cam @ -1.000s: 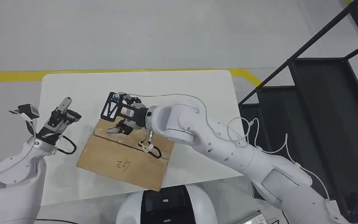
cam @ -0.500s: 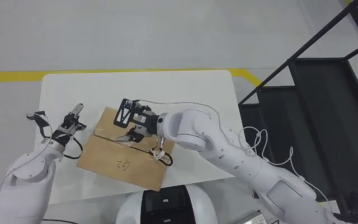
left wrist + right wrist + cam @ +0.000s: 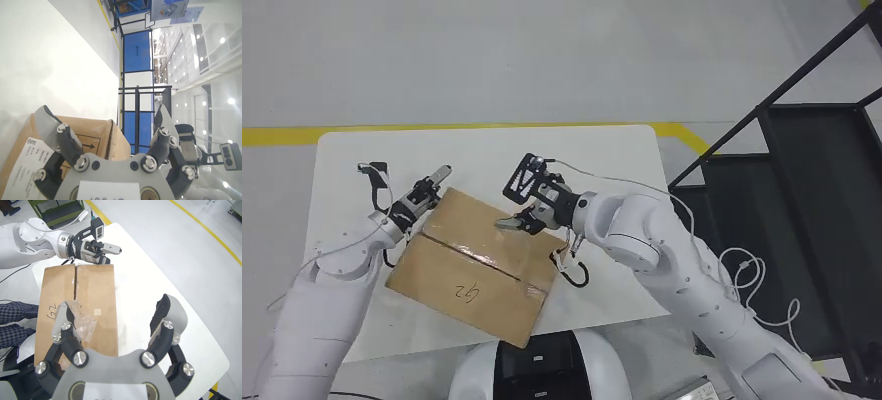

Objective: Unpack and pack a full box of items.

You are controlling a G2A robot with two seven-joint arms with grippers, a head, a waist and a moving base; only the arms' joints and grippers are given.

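We've the box (image 3: 474,262), flaps closed, on the worktop (image 3: 592,160) btwn our pincers. Left pincer (image 3: 102,111) released, astride box's end edge. Right pincer (image 3: 117,309) released too: one finger over box top w/ clear tape scrap (image 3: 83,321) stuck on, other over bare worktop.

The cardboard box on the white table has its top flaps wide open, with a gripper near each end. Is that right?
No: the cardboard box has its top flaps shut, meeting along a centre seam, as the right wrist view shows. It does sit on the white table, with the left gripper and right gripper near opposite ends.
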